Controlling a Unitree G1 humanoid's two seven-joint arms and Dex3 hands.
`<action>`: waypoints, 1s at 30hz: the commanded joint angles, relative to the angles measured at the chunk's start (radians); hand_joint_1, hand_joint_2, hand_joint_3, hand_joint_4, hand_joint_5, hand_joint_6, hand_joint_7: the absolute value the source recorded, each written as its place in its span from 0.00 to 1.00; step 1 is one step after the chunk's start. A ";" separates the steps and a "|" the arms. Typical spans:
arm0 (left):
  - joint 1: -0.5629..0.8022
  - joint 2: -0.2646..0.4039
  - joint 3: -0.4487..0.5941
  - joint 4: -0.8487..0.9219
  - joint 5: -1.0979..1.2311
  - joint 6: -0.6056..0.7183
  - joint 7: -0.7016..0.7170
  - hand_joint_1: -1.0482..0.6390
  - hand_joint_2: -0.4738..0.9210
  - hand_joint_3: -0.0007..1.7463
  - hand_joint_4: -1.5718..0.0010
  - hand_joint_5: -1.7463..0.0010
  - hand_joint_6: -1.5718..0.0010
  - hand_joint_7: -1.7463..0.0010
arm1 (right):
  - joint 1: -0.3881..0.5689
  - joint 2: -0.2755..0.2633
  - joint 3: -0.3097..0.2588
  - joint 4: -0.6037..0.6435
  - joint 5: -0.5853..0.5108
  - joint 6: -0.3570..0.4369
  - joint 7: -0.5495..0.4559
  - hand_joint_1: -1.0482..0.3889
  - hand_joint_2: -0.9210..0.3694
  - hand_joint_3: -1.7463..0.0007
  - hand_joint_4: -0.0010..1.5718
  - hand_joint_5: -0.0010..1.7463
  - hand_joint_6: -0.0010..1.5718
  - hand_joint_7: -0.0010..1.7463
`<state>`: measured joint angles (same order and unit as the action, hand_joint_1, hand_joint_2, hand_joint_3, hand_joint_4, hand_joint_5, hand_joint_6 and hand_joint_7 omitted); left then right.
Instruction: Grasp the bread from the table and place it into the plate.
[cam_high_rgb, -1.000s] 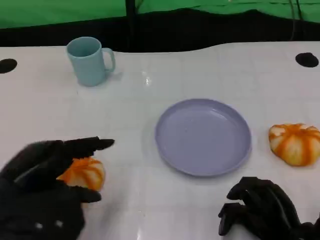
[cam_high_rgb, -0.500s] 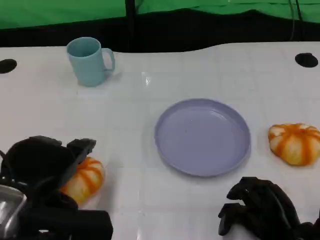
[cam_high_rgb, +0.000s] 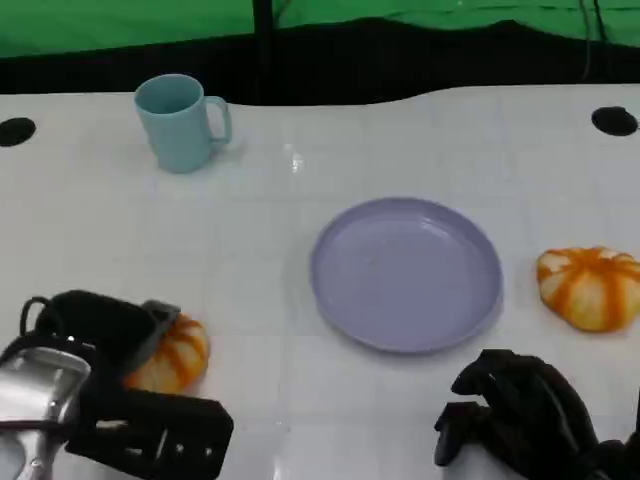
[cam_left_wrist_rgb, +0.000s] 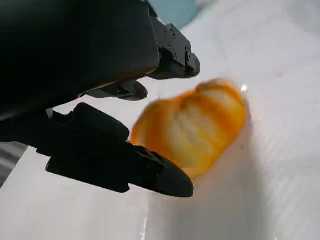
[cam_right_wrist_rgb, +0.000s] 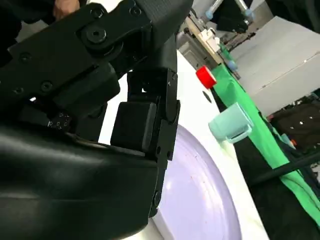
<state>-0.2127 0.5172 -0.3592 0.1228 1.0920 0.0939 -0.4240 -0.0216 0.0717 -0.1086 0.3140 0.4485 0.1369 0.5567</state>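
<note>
Head view: the left hand sits at the near left of the white worktop, right against an orange-and-white bread — its fingers wrap the near side of the roll, but whether they've really clamped on it I can't tell from here. The purple plate is mid-worktop with nothing on it, well apart from that bread. A second bread lies just right of the plate, and a light blue mug stands at the far left. The right hand rests near the front edge, fingers curled in around nothing.

Left wrist view: the bread lies on the worktop, blurry, with black fingers either side of it — contact isn't clear.

Right wrist view: plate just past the hand, mug further off beside a red object.
</note>
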 joint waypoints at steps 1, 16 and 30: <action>-0.084 -0.018 -0.043 0.206 -0.030 -0.040 0.110 0.20 0.96 0.00 0.78 0.99 0.86 0.99 | 0.000 -0.004 -0.008 0.004 0.007 -0.001 -0.001 0.02 0.16 1.00 0.99 0.45 1.00 0.21; -0.162 -0.026 -0.113 0.467 -0.176 -0.178 0.336 0.41 1.00 0.22 0.62 0.07 0.50 0.54 | -0.002 -0.005 -0.006 0.007 0.001 -0.003 -0.002 0.02 0.16 1.00 0.99 0.44 1.00 0.22; -0.158 -0.022 -0.083 0.465 -0.245 -0.310 0.666 0.46 0.93 0.36 0.57 0.00 0.65 0.17 | -0.037 -0.003 -0.015 0.082 -0.004 -0.045 0.017 0.01 0.16 1.00 1.00 0.43 1.00 0.22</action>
<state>-0.3776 0.4809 -0.4516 0.6129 0.8579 -0.2039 0.2257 -0.0541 0.0716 -0.1199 0.3908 0.4470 0.1064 0.5714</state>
